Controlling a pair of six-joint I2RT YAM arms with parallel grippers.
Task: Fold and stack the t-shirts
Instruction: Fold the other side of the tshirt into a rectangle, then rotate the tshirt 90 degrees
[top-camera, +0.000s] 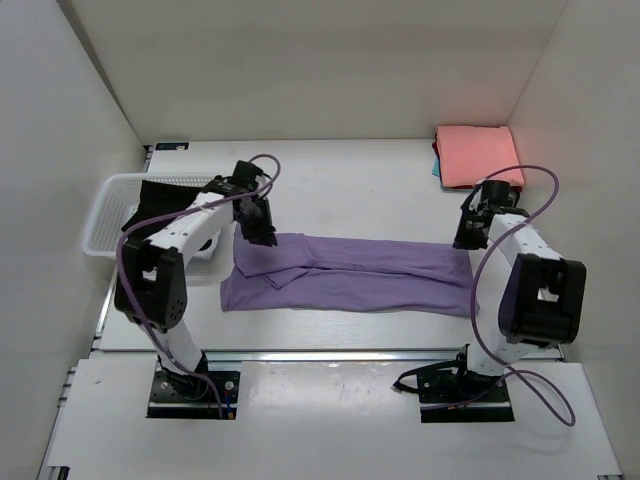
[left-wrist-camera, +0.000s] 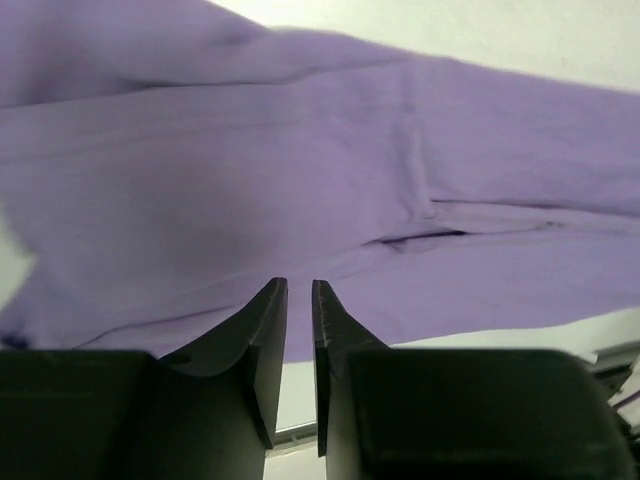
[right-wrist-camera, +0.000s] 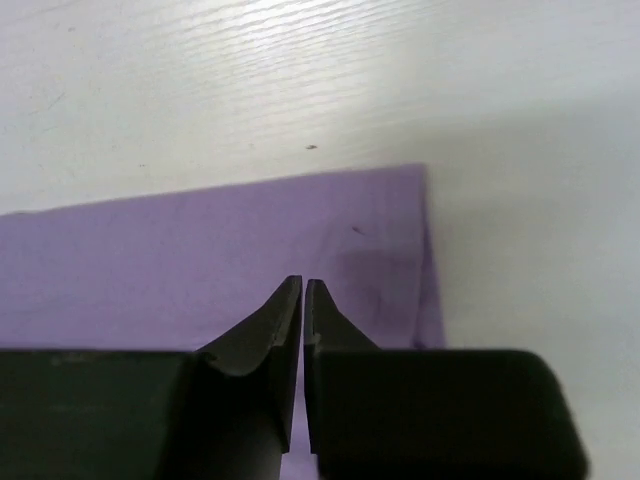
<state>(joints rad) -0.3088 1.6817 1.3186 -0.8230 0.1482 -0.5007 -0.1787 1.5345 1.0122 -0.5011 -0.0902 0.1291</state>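
The lilac-purple t-shirt (top-camera: 350, 272) lies on the table folded into a long band, its left end rumpled. My left gripper (top-camera: 262, 235) hovers over that left end; in the left wrist view (left-wrist-camera: 299, 285) its jaws stand nearly together with nothing between them, above the cloth (left-wrist-camera: 250, 150). My right gripper (top-camera: 467, 240) is over the band's right end; in the right wrist view (right-wrist-camera: 303, 282) its jaws are shut and empty above the cloth's corner (right-wrist-camera: 200, 250). A folded salmon-pink t-shirt (top-camera: 478, 155) lies at the back right on a teal one (top-camera: 437, 168). A black t-shirt (top-camera: 165, 200) hangs in the basket.
The white lattice basket (top-camera: 105, 215) stands at the left edge, beside the left arm. White walls close in the table on the left, back and right. Purple cables loop from both arms.
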